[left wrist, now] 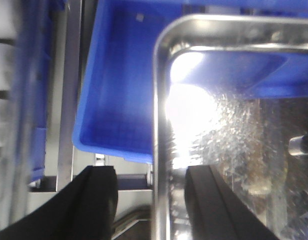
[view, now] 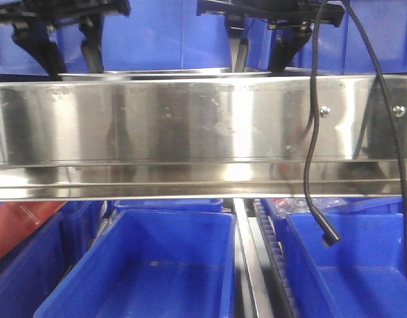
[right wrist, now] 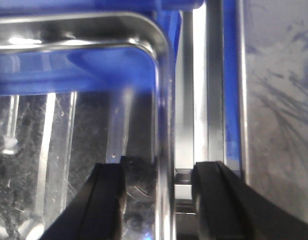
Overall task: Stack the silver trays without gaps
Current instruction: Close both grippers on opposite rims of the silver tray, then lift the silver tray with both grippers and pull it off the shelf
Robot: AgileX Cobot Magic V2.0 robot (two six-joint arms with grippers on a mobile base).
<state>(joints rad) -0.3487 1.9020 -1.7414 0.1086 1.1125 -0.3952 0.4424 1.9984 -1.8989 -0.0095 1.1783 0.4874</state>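
- The tray [view: 143, 73] shows as a thin edge in the upper middle of the front view, just above the rail [view: 190, 126].
- Left gripper [left wrist: 151, 200], bottom of the left wrist view: the fingers are spread apart and straddle the tray's side rim, one inside and one outside, gripping nothing.
- Right gripper [right wrist: 161, 200], bottom of the right wrist view: likewise parted across the opposite rim, with a gap on the outer side.
- A blue bin [left wrist: 118, 75] lies beneath the tray's corner, upper left.
- A black cable [view: 311, 132] hangs at the right of the front view.
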